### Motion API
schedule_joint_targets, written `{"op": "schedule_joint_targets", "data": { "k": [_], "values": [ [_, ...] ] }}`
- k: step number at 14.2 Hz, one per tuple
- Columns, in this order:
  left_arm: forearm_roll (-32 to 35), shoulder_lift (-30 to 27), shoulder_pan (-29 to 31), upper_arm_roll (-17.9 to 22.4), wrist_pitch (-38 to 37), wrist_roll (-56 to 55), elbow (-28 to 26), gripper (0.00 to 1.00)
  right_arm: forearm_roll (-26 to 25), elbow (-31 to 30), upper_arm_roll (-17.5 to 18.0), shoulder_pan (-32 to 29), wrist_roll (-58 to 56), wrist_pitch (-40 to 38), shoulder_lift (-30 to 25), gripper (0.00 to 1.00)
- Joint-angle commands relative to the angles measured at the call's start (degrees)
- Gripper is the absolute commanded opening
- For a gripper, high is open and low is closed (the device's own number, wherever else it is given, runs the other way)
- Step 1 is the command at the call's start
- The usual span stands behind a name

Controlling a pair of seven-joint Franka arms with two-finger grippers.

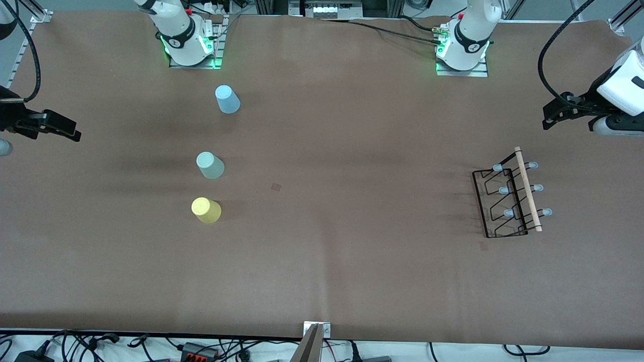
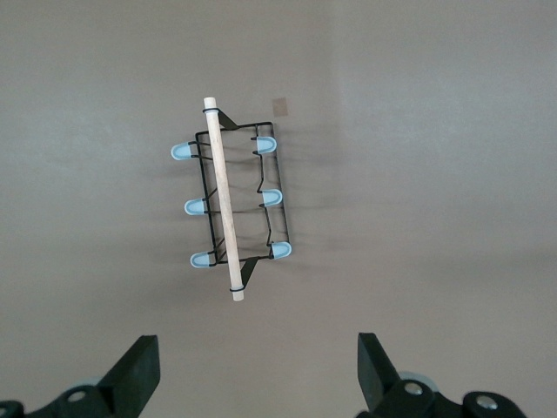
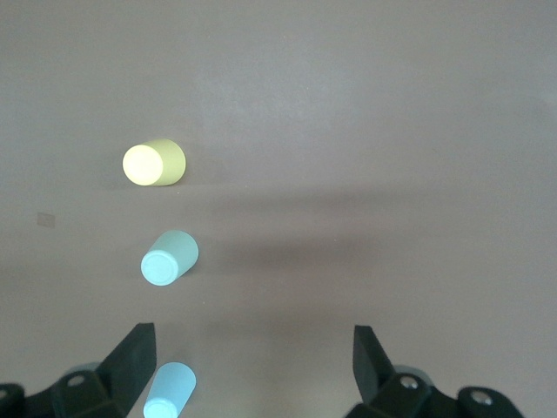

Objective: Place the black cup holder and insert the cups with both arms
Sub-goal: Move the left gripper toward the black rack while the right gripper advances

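The black cup holder lies on the brown table toward the left arm's end, its wooden rod on top; the left wrist view shows it whole. My left gripper hangs open above the table edge beside it, nothing between its fingers. Three cups stand in a row toward the right arm's end: light blue, mint green, and yellow nearest the front camera. My right gripper hovers open at that end of the table, with the yellow cup, mint cup and blue cup in its view.
Both arm bases stand at the table's edge farthest from the front camera. Cables and plugs run along the nearest edge. A small dark square mark sits mid-table between cups and holder.
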Motion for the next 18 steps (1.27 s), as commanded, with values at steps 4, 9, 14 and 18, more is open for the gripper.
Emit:
{"op": "schedule_joint_targets", "data": {
  "k": [4,9,14,18],
  "values": [
    [-0.7,1.1,1.3,-0.3,-1.4,0.5,1.8,1.00,1.4,1.0,0.2,-0.4,0.3,-0.1,0.3,1.00],
    [-0.7,1.9,1.5,-0.3,-1.5,0.5,1.9,1.00,2.6,0.4,0.2,0.0,0.3,-2.2,1.5,1.00],
    [-1.3,4.3,2.6,-0.3,-1.4,0.8,2.1,1.00,4.7,0.4,0.2,1.1,0.3,-10.2,5.4,1.00],
    [-1.0,6.6,2.6,-0.3,-1.4,0.8,3.9,1.00,4.7,-3.4,0.2,1.1,0.4,-9.8,4.1,1.00]
  ]
}}
